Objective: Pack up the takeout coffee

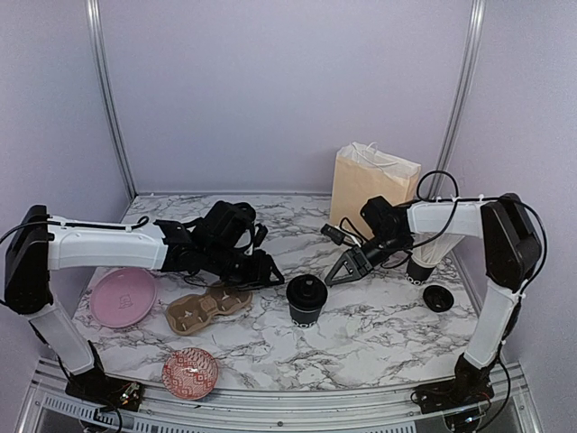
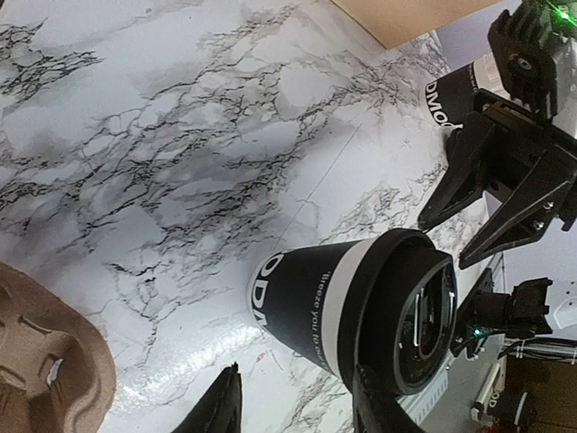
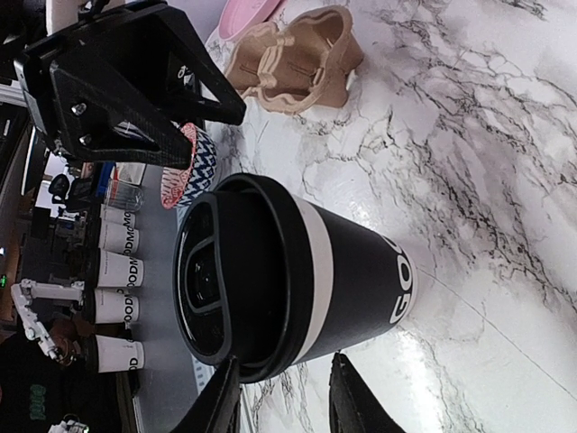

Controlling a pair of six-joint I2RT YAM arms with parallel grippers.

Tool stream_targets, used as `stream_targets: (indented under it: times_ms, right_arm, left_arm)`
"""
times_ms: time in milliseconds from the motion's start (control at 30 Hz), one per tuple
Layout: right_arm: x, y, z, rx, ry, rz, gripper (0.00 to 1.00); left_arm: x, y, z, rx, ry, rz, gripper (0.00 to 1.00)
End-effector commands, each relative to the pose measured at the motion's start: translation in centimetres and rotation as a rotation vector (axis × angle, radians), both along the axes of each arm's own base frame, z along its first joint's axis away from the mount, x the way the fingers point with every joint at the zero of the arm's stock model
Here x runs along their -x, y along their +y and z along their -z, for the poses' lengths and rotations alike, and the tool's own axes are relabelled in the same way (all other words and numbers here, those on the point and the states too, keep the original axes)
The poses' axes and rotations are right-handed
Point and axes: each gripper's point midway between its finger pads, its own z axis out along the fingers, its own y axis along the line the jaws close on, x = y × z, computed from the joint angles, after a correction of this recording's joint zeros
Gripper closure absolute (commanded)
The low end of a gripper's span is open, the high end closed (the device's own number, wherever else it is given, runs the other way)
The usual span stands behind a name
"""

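Left fingers [image 2: 225,406] stood spread and empty; the lidded takeout coffee [image 1: 306,299] stood upright on the bench [image 1: 379,334] just ahead, perhaps brushing one fingertip. Right fingers [image 3: 224,401], also spread, faced it from beyond. Both closing together could clash and topple it.

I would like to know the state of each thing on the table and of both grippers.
coffee cup: upright, lid on, not held
cup carrier: lying flat, empty
paper bag: standing, top open
loose lid: lying flat, apart from the cup
pink plate: empty
patterned bowl: upright, empty
left gripper: jaws open, holding nothing
right gripper: jaws open, holding nothing
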Motion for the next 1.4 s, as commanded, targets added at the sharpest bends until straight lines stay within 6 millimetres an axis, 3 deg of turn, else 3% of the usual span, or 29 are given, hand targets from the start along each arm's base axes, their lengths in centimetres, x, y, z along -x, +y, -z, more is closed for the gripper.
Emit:
stream_targets:
  times_ms: [0, 667, 1167, 1267, 1367]
  right_arm:
    - [-0.1, 0.4, -0.1, 0.004, -0.013, -0.014, 0.67]
    - [0.0, 0.5, 1.2, 0.016, 0.021, -0.019, 0.65]
    - [-0.8, -0.5, 5.8, 0.174, 0.055, 0.018, 0.66]
    - [-0.8, -0.4, 5.4, 0.167, 0.045, 0.014, 0.66]
    - [-0.7, -0.2, 4.0, 0.125, 0.031, -0.004, 0.66]
  left_arm:
    - [0.4, -1.5, -0.7, 0.091, 0.020, 0.028, 0.57]
    - [0.7, -1.9, 2.0, 0.066, 0.048, 0.059, 0.60]
    - [2.7, 1.5, 10.7, -0.120, 0.178, 0.004, 0.65]
    - [2.6, 1.1, 10.2, -0.115, 0.161, 0.016, 0.64]
    - [1.7, 0.1, 7.7, -0.086, 0.094, 0.031, 0.60]
